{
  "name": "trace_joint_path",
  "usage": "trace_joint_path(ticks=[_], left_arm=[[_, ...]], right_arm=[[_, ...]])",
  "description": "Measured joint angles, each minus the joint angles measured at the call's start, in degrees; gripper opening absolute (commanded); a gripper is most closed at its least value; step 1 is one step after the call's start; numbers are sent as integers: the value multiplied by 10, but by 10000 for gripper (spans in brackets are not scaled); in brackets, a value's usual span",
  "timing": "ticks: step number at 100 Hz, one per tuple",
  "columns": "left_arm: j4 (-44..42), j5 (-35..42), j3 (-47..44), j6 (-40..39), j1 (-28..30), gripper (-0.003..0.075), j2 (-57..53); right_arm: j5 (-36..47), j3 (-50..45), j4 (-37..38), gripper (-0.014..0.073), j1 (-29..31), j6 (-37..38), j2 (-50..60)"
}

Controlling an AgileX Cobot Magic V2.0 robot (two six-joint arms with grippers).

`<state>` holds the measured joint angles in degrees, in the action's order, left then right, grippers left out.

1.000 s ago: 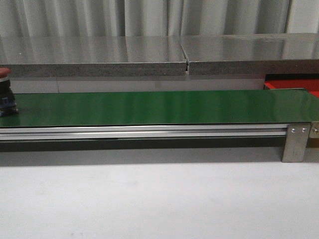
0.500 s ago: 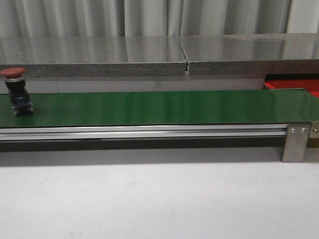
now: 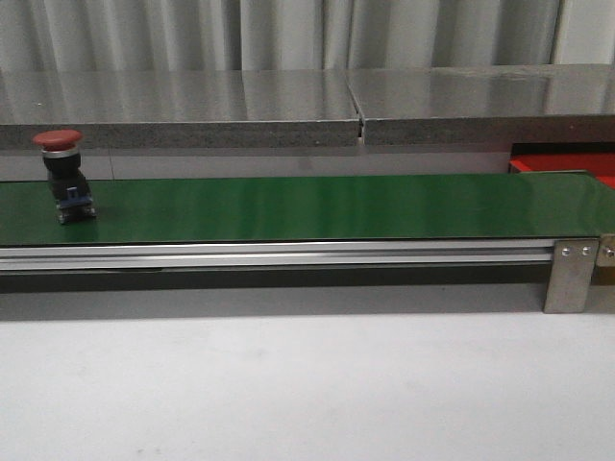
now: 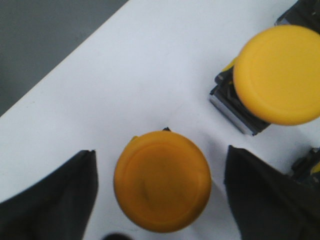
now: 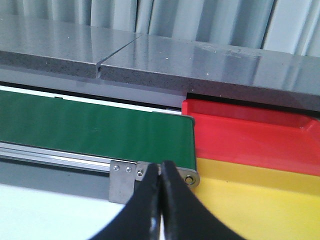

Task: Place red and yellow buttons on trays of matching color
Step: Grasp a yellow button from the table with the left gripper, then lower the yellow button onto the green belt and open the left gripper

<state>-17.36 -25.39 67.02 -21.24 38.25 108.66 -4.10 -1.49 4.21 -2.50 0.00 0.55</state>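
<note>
Right now a red button [image 3: 61, 175] stands upright on the green belt [image 3: 317, 207], near the belt's left end in the front view, red cap up on a dark body w/ a bluish base. Neither claw shows in the front view, so the red button's spot relative to either can't be told from there; it's not in either wrist view. At the belt's far right end sits the red tray [image 5: 250, 137], just past the belt's end roller, w/ a yellow tray [image 5: 260, 200] touching its near side; in the front view only a strip of red tray [image 3: 567, 165] peeks out behind the belt. Right claw [image 5: 160, 200] has its two dark fingers pressed together, tips touching, nothing between them; it sits on the near side of the belt's end bracket [image 5: 125, 180], close to the yellow tray's corner. Left claw [image 4: 162, 195] is spread wide, dark fingers [image 4: 55, 195] on either side of a yellow button [image 4: 162, 180] seen cap-on from above; gaps show on both sides, so no contact w/ the cap. That button stands on a white counter [image 4: 150, 75]. A 2nd yellow button [image 4: 277, 75], w/ a black base visible under its cap, stands nearby on the same counter, apart from the first and outside the claw's span. A grey ledge [image 3: 192, 106] runs behind the belt.
</note>
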Motion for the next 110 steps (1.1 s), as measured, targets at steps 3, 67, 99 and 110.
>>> trace_joint_path(ticks=[3, 67, 99, 110], left_arm=[[0, 0, 0, 0, 0, 245, 0], [23, -38, 1, -5, -25, -19, -187], [28, -39, 3, 57, -209, -19, -219], [30, -44, 6, 84, -261, -19, -206]], right_arm=[[0, 0, 0, -60, 0, 0, 0], [0, 0, 0, -60, 0, 0, 0], [0, 0, 0, -60, 0, -4, 0], [0, 0, 0, -60, 0, 0, 0]])
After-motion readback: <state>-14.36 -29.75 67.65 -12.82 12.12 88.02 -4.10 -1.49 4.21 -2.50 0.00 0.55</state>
